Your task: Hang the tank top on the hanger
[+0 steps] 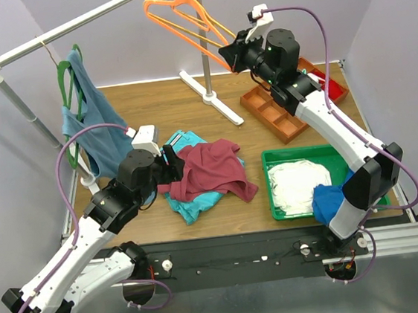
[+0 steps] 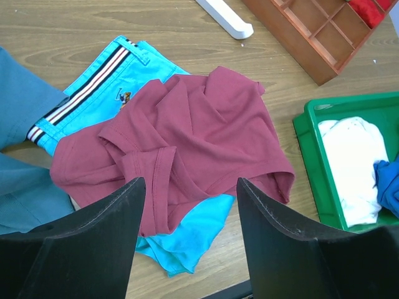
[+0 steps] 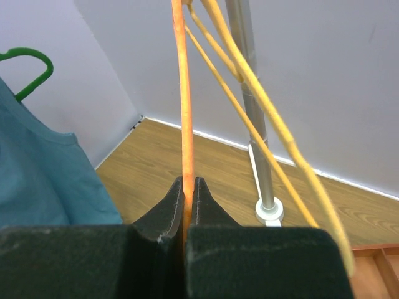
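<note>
The maroon tank top (image 1: pixel 214 169) lies crumpled on the table, on top of a turquoise garment; it also shows in the left wrist view (image 2: pixel 193 124). My left gripper (image 1: pixel 171 166) is open and empty, well above the top's left edge (image 2: pixel 189 187). The orange hanger (image 1: pixel 180 21) hangs at the rack's top rail. My right gripper (image 1: pixel 229 50) is raised and shut on its lower right arm; in the right wrist view (image 3: pixel 188 184) the orange bar (image 3: pixel 182 93) runs up from between the closed jaws.
A yellow hanger (image 3: pixel 268 112) hangs beside the orange one. A blue-grey tank top (image 1: pixel 94 131) hangs on a green hanger (image 1: pixel 62 75) at left. The turquoise garment (image 1: pixel 191 203), the rack pole (image 1: pixel 202 37), a green tray (image 1: pixel 298 151) with cloths and a wooden compartment tray (image 1: pixel 279 115) are on the table.
</note>
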{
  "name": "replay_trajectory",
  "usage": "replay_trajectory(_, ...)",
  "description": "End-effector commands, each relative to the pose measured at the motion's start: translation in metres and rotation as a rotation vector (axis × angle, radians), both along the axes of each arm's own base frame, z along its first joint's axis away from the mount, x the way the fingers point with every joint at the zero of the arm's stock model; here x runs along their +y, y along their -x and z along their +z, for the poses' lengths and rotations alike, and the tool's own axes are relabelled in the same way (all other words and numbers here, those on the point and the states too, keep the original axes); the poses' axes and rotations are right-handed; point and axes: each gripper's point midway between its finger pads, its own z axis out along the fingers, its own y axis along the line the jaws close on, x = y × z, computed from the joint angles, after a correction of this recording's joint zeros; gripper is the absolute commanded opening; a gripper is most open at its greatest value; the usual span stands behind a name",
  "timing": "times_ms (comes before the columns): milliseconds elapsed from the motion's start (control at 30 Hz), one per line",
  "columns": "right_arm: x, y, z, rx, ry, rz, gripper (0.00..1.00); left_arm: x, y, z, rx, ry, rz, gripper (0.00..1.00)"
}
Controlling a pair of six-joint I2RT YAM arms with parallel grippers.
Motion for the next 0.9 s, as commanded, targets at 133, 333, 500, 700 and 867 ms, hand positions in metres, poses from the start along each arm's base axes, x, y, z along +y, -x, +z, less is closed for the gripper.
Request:
replay_trajectory(133,-0.006,0.008,0.044,-0.079,-0.061,-0.012,0.01,-0.006,-0.001,-0.002,0.005,0.027,-0.011,0.68)
replay_trajectory(333,0.005,0.015,0.052,-0.090,-0.063,0.062,0.01,-0.006,-0.002,-0.002,0.005,0.028,-0.008,0.68)
replay_trajectory(500,0.011,0.024,0.063,-0.108,-0.069,0.114,0.01,-0.004,-0.003,-0.002,0.005,0.025,0.001,0.68)
replay_trajectory(700,0.007,0.032,0.060,-0.082,-0.065,0.115,0.01,0.000,-0.005,-0.003,0.008,0.015,0.029,0.68)
replay_trajectory(867,-0.002,0.050,0.051,-0.049,-0.071,0.115,0.01,0.004,-0.007,-0.008,0.030,0.008,0.067,0.69)
